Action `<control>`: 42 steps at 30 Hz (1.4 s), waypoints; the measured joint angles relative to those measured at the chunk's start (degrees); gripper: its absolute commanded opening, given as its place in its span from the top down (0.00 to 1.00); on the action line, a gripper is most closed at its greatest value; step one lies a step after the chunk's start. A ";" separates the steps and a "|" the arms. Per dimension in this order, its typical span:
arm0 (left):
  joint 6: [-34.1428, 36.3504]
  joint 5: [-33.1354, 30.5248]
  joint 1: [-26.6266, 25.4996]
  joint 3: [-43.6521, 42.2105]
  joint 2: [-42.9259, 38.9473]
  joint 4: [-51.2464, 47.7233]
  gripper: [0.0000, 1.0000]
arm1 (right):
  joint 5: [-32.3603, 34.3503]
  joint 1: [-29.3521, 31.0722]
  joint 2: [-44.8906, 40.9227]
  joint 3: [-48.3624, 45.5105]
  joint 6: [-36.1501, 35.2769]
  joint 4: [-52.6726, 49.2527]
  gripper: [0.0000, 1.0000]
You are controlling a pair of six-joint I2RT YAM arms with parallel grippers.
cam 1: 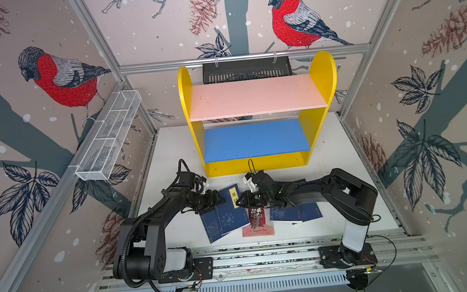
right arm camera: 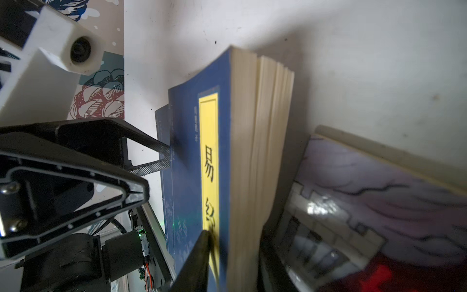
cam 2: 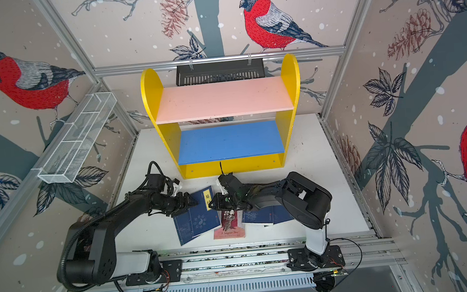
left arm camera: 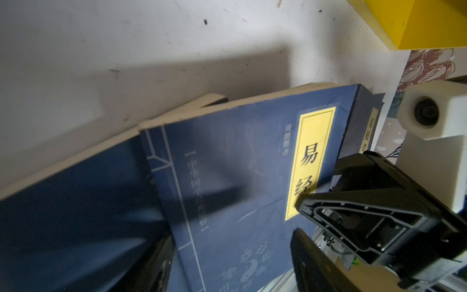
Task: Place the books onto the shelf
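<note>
The shelf stands at the back of the white table, and its pink and blue boards are bare. Several books lie in front of it. A navy book with a yellow label rests tilted on another navy book. My right gripper is closing on the labelled book's page edge. My left gripper is open over its cover near the spine. The red Hamlet book lies beside it. More navy books sit partly hidden under the right arm.
A white wire-mesh tray hangs on the left wall. A black slotted basket hangs behind the shelf. Aluminium rails carrying both arm bases run along the table's front edge. Bare table shows to the right of the shelf.
</note>
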 measured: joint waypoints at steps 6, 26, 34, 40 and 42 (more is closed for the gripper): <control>-0.02 0.70 -0.13 -0.07 -1.49 0.07 0.27 | 0.46 0.02 -1.97 -0.26 -0.85 0.04 0.87; 3.52 9.09 5.53 7.37 -1.38 0.31 0.28 | -4.50 -3.43 -14.25 -6.75 -2.80 3.37 0.98; 6.43 20.85 5.57 8.04 -3.80 2.47 0.27 | -13.42 -7.30 -19.96 -6.73 -5.07 4.02 0.98; 7.98 28.74 5.09 7.96 -4.61 4.13 0.37 | -19.58 -8.72 -20.81 -4.94 -6.23 3.72 0.98; 8.61 30.88 4.46 7.96 -4.59 4.00 0.47 | -21.46 -9.22 -20.22 -3.96 -7.04 3.65 0.97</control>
